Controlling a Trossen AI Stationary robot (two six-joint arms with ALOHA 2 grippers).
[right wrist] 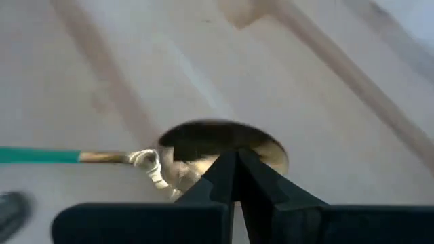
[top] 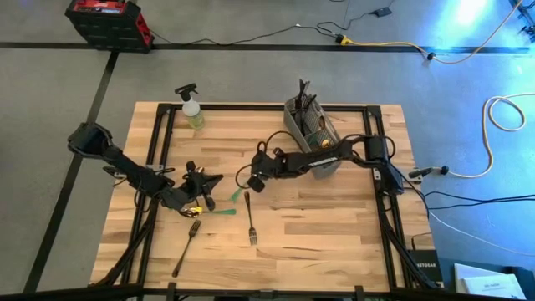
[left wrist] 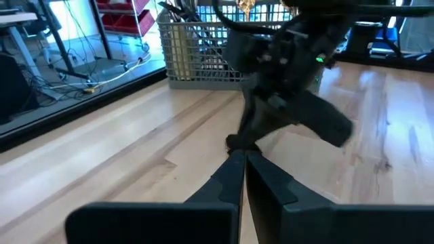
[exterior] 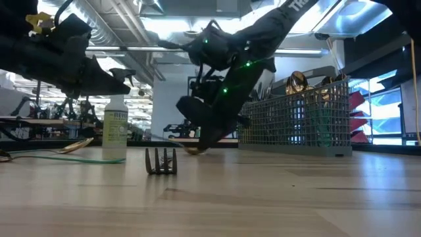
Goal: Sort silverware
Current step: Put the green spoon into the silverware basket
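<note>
Two dark forks (top: 251,223) on table (top: 334,242)

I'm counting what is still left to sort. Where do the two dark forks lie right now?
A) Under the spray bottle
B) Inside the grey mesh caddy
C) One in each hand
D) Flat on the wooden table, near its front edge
D: the high view shows one dark slim fork and a second dark fork lying flat on the bare light wooden table, well apart from the grey mesh caddy.
</note>
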